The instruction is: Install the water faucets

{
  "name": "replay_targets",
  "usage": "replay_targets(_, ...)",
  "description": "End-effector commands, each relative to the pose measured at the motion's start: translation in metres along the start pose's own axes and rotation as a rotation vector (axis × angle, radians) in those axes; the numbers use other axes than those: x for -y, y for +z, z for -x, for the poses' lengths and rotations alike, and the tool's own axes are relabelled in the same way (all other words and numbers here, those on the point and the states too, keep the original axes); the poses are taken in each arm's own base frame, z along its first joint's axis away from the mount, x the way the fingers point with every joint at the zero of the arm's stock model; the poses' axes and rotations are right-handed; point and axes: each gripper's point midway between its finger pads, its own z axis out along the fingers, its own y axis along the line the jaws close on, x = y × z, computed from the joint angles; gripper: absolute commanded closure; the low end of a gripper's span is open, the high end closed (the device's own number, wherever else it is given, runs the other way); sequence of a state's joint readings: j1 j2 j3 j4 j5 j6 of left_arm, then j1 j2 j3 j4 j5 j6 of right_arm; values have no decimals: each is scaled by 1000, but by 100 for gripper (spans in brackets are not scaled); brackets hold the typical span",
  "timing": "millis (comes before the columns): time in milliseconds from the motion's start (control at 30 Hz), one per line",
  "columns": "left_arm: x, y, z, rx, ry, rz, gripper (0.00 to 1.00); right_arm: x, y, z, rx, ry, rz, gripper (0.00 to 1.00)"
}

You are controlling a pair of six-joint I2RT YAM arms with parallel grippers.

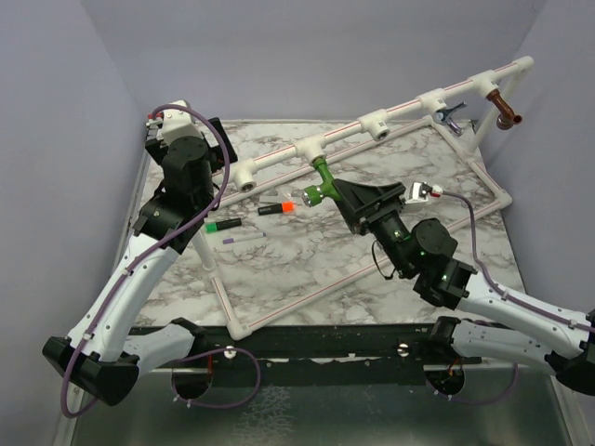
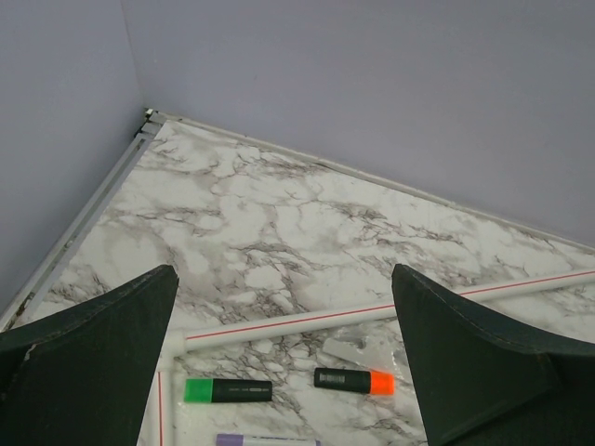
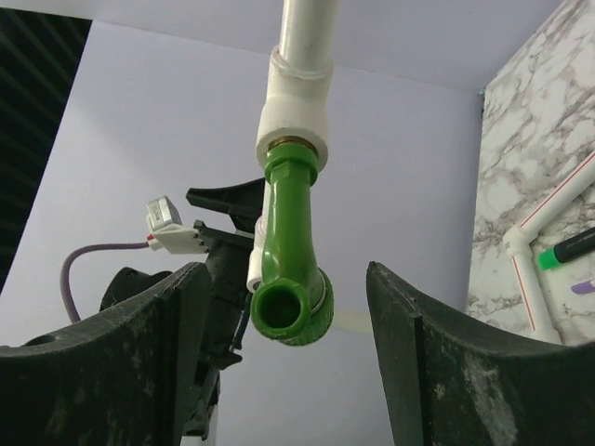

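Seating step is looking done: the bright green plastic bent-spout faucet (image 3: pixel 288 251) is hanging threaded in a white pipe tee fitting (image 3: pixel 296 111) near the far edge of the tabletop (image 1: pixel 307 269); right gripper (image 3: pixel 286 274) fingers are standing spread either side, not touching; left gripper (image 2: pixel 284 269) is hovering spread wide, empty; next move is calling for a straight withdrawal without knocking it.
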State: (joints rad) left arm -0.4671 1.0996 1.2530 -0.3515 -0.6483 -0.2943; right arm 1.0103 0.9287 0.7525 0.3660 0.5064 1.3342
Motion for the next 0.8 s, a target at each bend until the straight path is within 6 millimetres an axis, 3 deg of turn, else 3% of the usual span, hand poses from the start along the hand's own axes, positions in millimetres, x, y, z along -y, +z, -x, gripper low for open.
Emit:
replay_targets(0, -9, -24, -129, -435, 304, -83, 1, 9, -11, 19, 50, -166, -46, 27)
replay_targets(233, -9, -24, -130, -437, 307, -82, 1, -2, -29, 45, 98, -464, -24, 27)
replay_targets(500, -9, -24, -131, -439, 308, -81, 1, -32, -37, 61, 69, -924, 36, 27)
replay_targets(600, -9, -23, -131, -439, 308, -81, 1, -43, -38, 55, 10, -1158, 109, 25)
replay_targets(767, -8, -24, -131, -440, 308, -86, 1, -46, -46, 28, -184, -1589, 323, 20)
